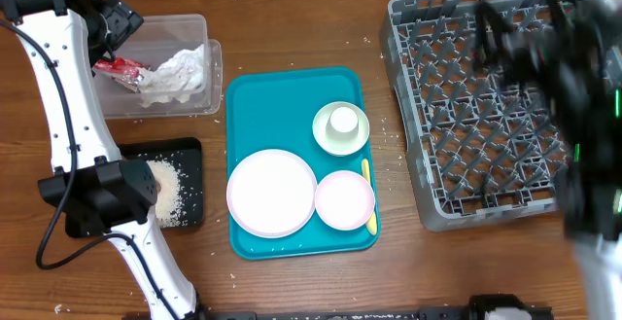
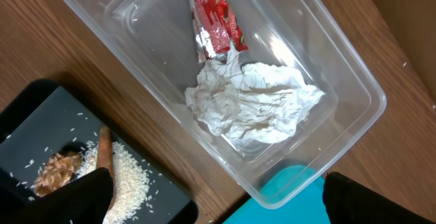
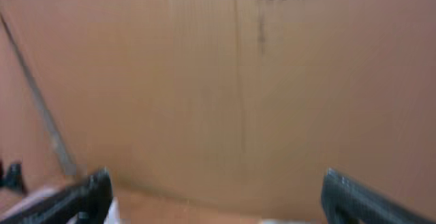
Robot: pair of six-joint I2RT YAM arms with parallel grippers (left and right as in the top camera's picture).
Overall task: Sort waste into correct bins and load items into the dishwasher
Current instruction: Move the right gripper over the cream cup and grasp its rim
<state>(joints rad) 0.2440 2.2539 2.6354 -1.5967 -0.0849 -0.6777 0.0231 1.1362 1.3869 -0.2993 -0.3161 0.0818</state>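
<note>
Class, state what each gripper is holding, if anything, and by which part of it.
Nothing is held. The left gripper, over the tub, is open and empty; the right gripper is open and empty too.

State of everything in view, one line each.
Napkin: crumpled, in clear tub.
Wrapper: in tub.
Rice: heaped in black tray.
Stick: in black tray.
Lump: in black tray.
Plate: empty, on teal tray.
Dish: empty, on tray.
Cup: in bowl.
Spoon: on tray.
Dish rack: no dishes visible.
Left claw: open.
Right claw: open.

Blur smears right arm [image 1: 583,87], seemingly above the rack [image 1: 437,125].
</note>
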